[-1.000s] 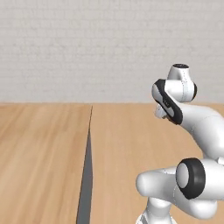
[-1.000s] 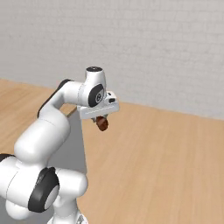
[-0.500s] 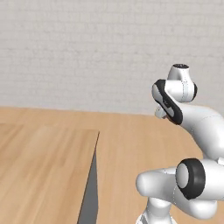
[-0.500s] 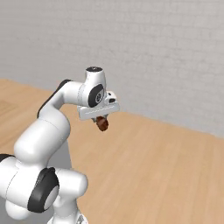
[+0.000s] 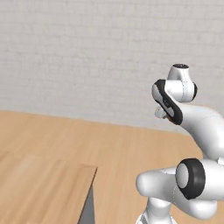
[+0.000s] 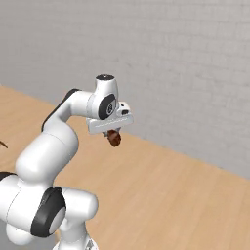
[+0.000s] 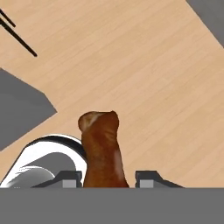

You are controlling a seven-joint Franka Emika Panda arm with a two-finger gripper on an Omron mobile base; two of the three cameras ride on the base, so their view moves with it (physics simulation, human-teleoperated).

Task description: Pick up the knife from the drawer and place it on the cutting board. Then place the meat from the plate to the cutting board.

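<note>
End effector (image 6: 114,137) clenched on the meat (image 6: 114,138), reddish-brown chunk, held up in the air w/ wood floor (image 6: 161,195) below & grey brick wall (image 6: 171,63) behind. Hand view: meat (image 7: 101,151) sits btwn the two finger tips (image 7: 65,179), sticking out past them, over wood floor. Left base view: corner of a light wood desk (image 5: 39,188) at lower left, well apart from the arm.
</note>
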